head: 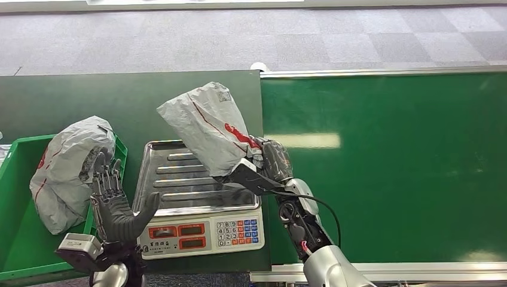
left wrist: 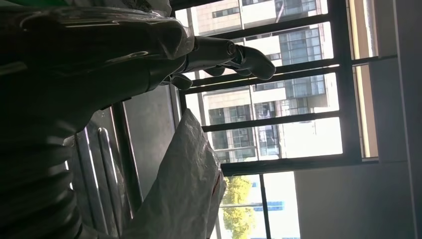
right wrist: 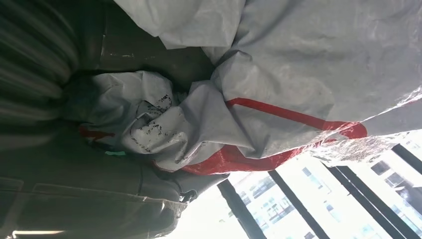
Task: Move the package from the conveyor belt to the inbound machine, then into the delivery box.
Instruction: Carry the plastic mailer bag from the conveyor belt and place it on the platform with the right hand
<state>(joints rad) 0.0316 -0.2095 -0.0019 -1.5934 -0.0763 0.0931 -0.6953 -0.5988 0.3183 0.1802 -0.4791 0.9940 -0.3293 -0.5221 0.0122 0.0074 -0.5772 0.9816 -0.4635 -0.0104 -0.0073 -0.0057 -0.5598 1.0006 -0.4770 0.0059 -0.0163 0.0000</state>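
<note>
**Right hand holding package above the scale**

The right hand (head: 266, 162) is gripping a grey package (head: 209, 125) with red markings, holding it tilted over the steel tray of the weighing scale (head: 197, 197). The package's printed writing is too crumpled to read. The left hand (head: 116, 206) is raised with fingers spread, holding nothing. Behind it, a second grey parcel (head: 69, 170) is lying in the green box (head: 18, 239) at the dark surface's (head: 60, 101) left edge. The green conveyor belt (head: 394, 167) is lying alongside on the right.
</note>
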